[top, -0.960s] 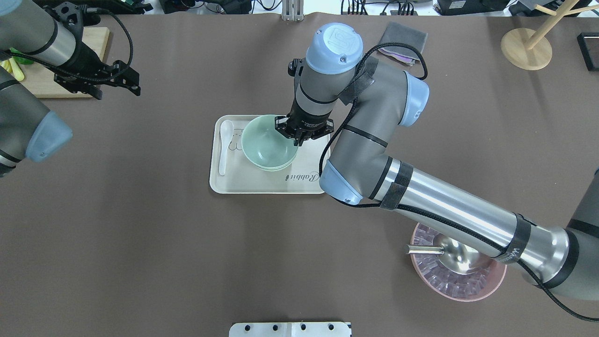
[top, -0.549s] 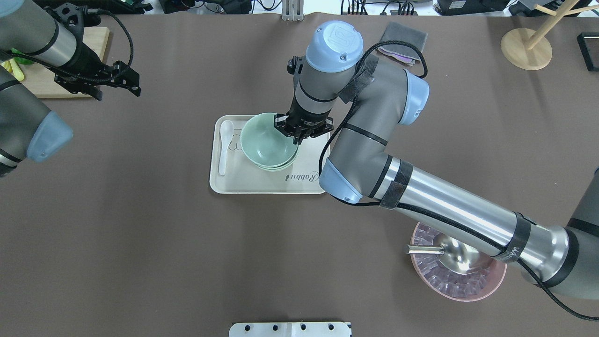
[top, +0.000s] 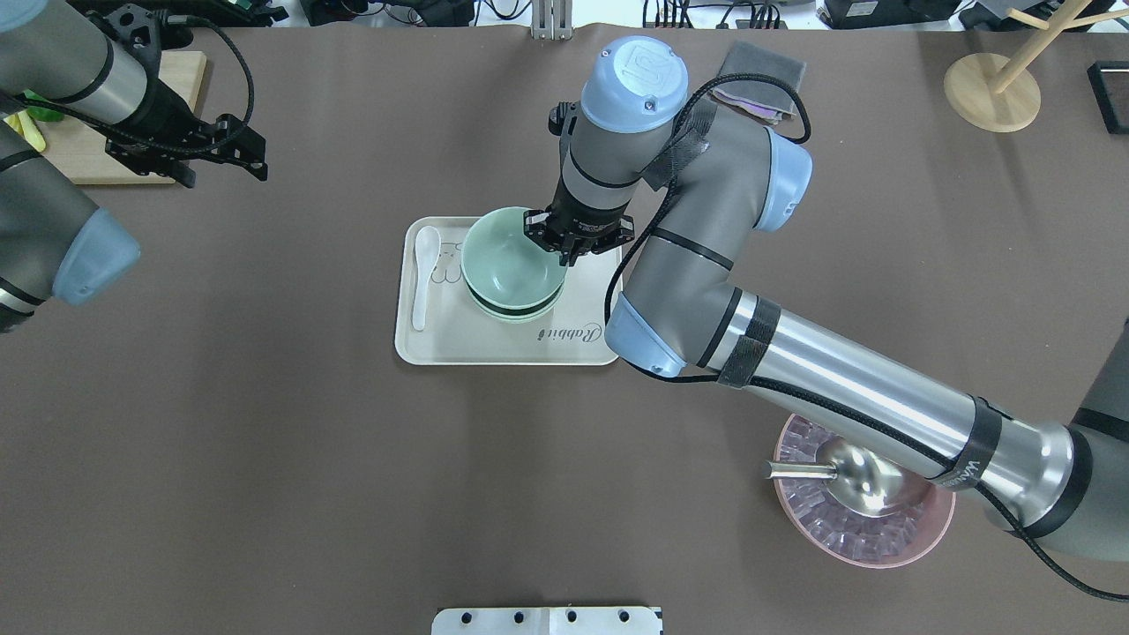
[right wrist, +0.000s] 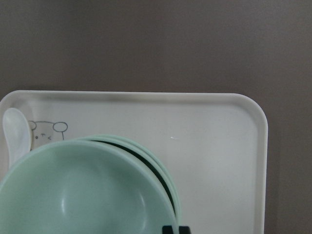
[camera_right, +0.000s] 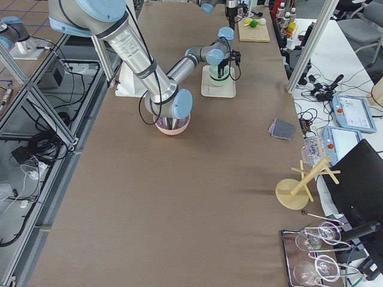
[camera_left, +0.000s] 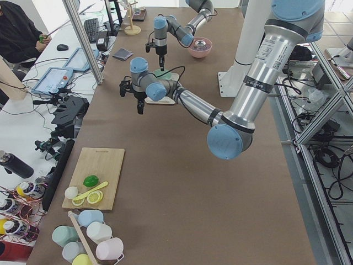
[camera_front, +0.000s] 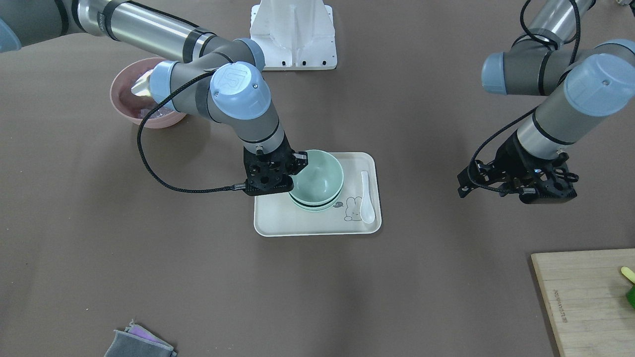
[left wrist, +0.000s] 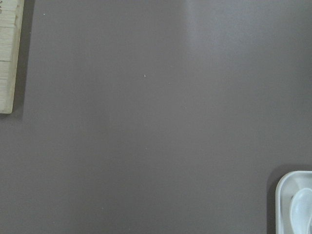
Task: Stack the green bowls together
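Right claw (top: 564,255) pinches rim of top green bowl (top: 504,260) — bowl sits slightly askew over two nested green bowls (top: 517,310) beneath, on cream tray (top: 476,339). Left claw (top: 222,172) open, well apart.

Right gripper (top: 571,251) has shifted the top pale mint-green round matte bowl (top: 507,265) slightly farther from the robot. A dark gap now shows between it and the two nested mint-green bowls (top: 522,315) beneath.
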